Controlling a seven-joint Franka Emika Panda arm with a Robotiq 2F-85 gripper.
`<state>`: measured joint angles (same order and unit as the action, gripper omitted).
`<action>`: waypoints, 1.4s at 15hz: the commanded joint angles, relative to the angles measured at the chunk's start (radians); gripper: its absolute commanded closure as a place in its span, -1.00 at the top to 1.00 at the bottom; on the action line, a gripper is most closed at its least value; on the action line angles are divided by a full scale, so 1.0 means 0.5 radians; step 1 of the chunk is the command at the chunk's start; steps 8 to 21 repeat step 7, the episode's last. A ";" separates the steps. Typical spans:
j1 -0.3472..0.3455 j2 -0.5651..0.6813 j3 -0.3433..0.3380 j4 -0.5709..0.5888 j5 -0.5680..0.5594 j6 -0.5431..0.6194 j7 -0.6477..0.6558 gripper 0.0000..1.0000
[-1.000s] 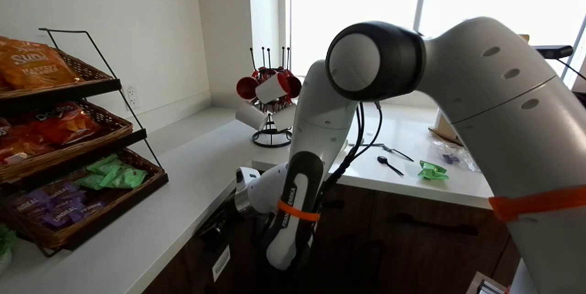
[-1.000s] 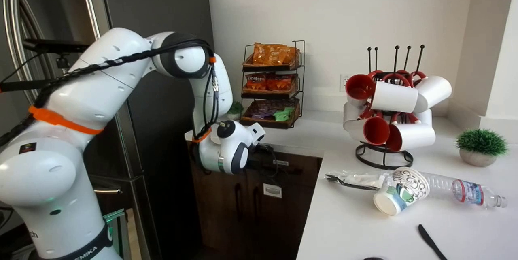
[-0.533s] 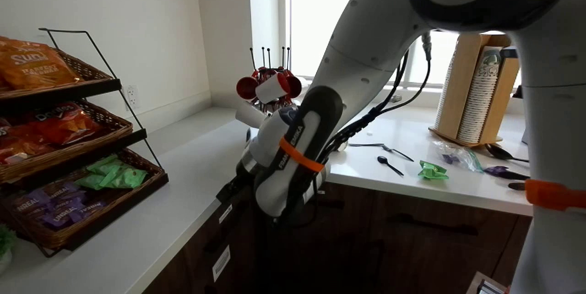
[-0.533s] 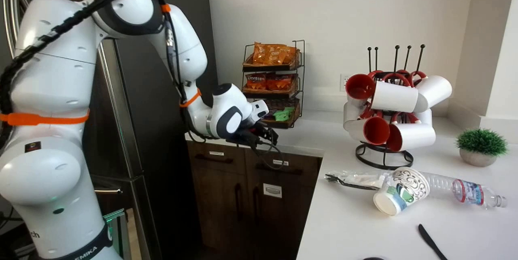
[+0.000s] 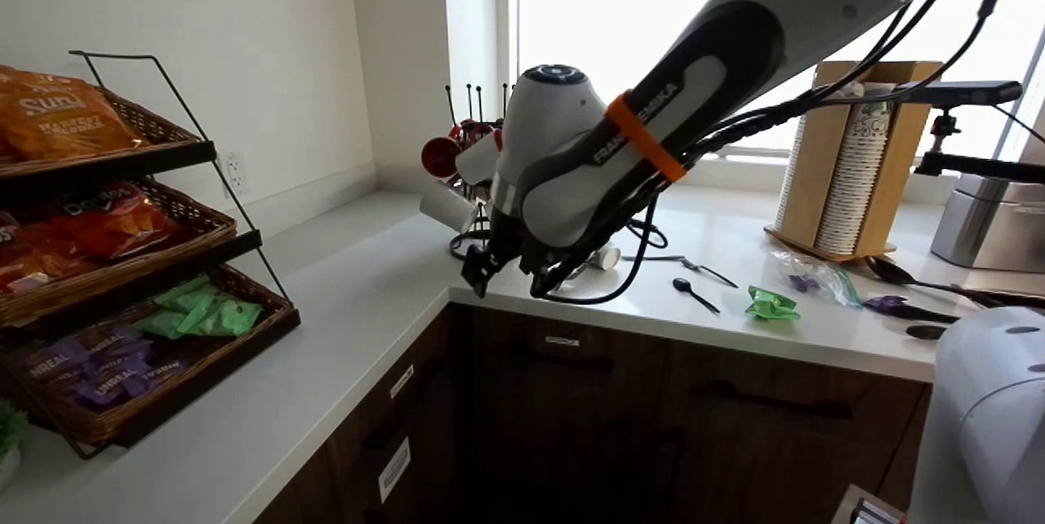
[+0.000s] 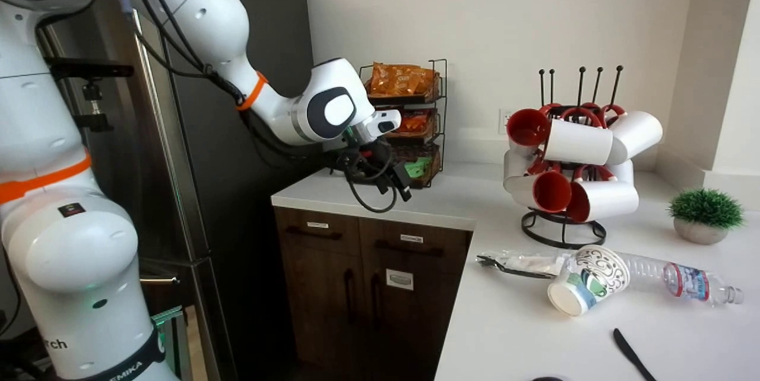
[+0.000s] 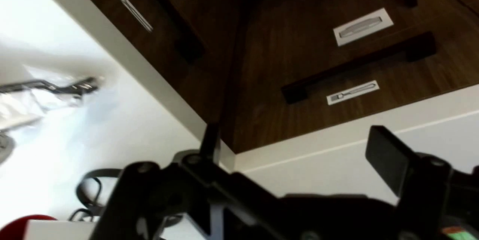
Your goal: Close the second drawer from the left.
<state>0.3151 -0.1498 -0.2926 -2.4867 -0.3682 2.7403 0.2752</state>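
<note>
Counter, three baskets, second drawer flush

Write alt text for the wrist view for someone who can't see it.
A dark brown drawer with a fork label and bar handle, apparently closed, beyond an open, empty end effector at the bottom. A white counter corner borders it, with a blurred black utensil at the picture's left.
</note>
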 commanded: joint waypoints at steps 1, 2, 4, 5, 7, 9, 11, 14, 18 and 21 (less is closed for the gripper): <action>-0.258 -0.471 0.392 -0.121 0.122 -0.439 -0.025 1.00; -0.358 -0.182 0.413 -0.026 0.115 -0.261 -0.028 1.00; -0.387 -0.365 0.518 -0.037 0.172 -0.391 -0.046 1.00; -0.387 -0.420 0.535 -0.054 0.181 -0.412 -0.048 1.00; -0.394 -0.454 0.535 -0.085 0.185 -0.414 -0.054 1.00; -0.394 -0.454 0.535 -0.085 0.185 -0.414 -0.054 1.00; -0.394 -0.454 0.535 -0.085 0.185 -0.414 -0.054 1.00; -0.394 -0.454 0.535 -0.085 0.185 -0.414 -0.054 1.00; -0.394 -0.454 0.535 -0.085 0.185 -0.414 -0.054 1.00; -0.394 -0.454 0.535 -0.085 0.185 -0.414 -0.054 1.00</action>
